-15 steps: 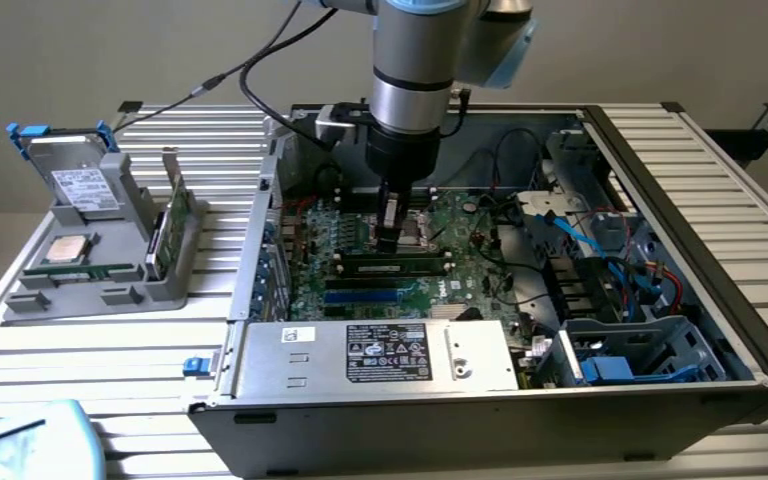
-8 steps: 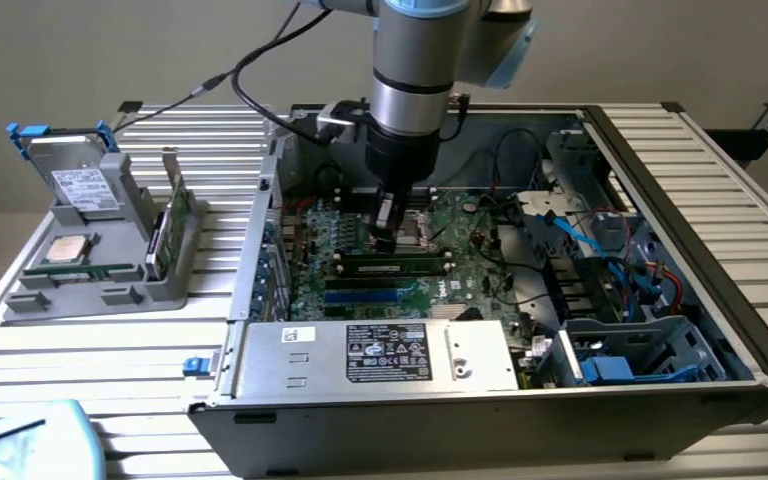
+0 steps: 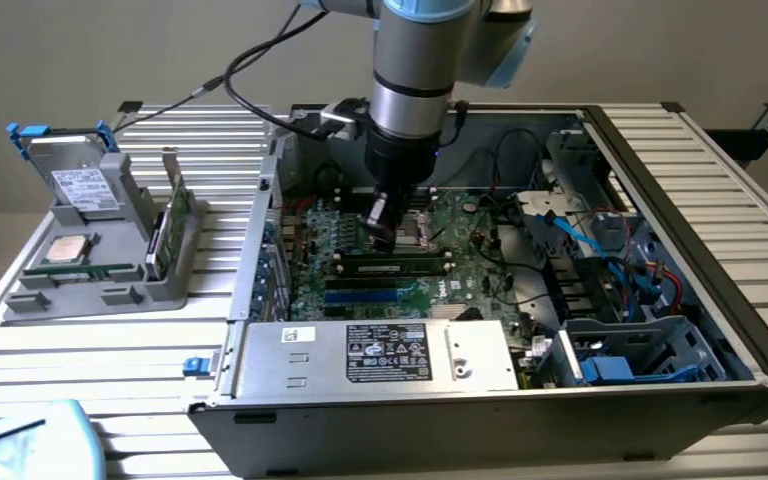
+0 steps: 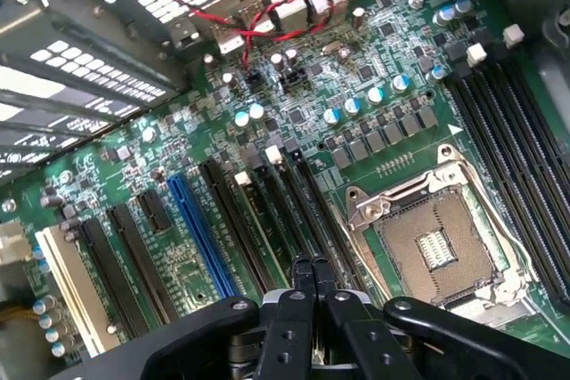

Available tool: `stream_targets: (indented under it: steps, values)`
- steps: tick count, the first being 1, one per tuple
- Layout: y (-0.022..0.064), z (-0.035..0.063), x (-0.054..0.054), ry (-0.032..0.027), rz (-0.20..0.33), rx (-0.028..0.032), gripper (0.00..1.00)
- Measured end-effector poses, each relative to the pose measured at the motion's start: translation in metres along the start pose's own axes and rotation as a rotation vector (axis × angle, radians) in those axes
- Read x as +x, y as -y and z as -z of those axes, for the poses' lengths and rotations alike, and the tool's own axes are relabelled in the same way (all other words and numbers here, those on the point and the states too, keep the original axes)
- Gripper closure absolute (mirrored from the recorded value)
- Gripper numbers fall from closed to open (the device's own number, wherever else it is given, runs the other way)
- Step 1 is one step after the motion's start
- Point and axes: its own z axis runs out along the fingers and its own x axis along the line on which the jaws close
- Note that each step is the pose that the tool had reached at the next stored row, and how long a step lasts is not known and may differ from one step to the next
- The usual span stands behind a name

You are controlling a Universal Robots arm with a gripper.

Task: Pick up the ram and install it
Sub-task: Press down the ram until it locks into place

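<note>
Sitting in the motherboard (image 3: 398, 255) slot: the ram (image 3: 391, 266).

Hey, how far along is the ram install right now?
Done, it seems: the ram lies in a slot on the motherboard. In hand: nothing; the hand is shut and sits just above that stick. Left: confirming it is fully seated, which cannot be told here.

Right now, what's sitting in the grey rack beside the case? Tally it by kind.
Drive: 1
Processor: 1
Green boards: 2, one upright and one lying on its edge
Total: 4
</note>
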Motion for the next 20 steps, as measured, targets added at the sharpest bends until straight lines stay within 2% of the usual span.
stream_targets:
  steps: [9, 14, 20]
  values:
    - [0.0, -0.0002, 0.0, 0.0098, -0.145, -0.0106, 0.9]
    - [0.0001, -0.0004, -0.0001, 0.0188, -0.205, -0.0109, 0.9]
    - [0.0001, -0.0007, -0.0001, 0.0322, -0.263, -0.0105, 0.9]
